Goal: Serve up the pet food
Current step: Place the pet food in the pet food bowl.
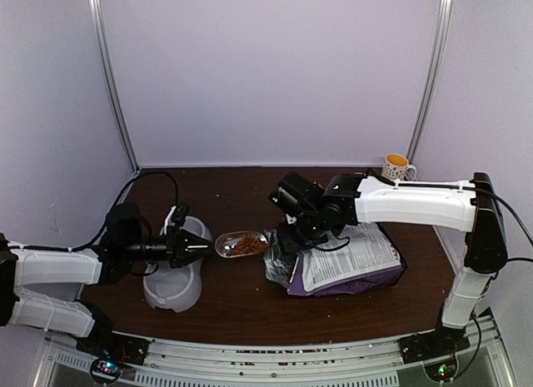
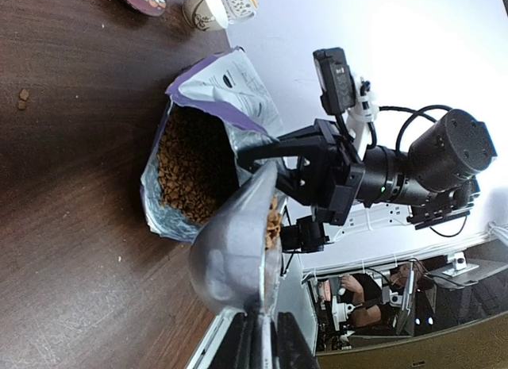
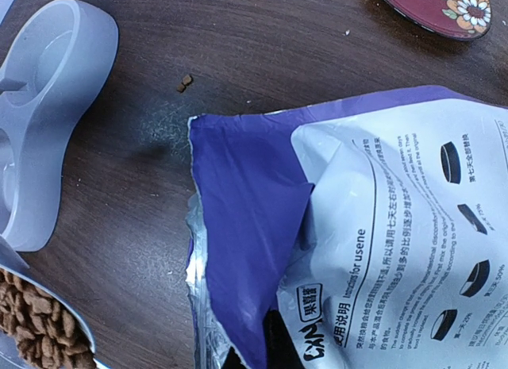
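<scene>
Nearest us sits the bowl [image 1: 173, 280]. Above it the left end effector [image 1: 204, 250] pinches the handle of a scoop [image 1: 241, 244] heaped with the pet food [image 1: 244, 246], out over the tabletop [image 1: 241, 195]. We judge an early tilt would spill kibble short. Farther off, by the bag [image 1: 354, 266], we cannot tell the right end effector's [image 1: 287, 237] grip.

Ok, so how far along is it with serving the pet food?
Roughly halfway. Done: the scoop is loaded with pet food and is out of the bag. In hand: the left pincer holds that scoop between the bag and the bowl, and the right pincer sits at the bag's mouth. Left: tipping it in, since the bowl's visible well looks empty.
</scene>
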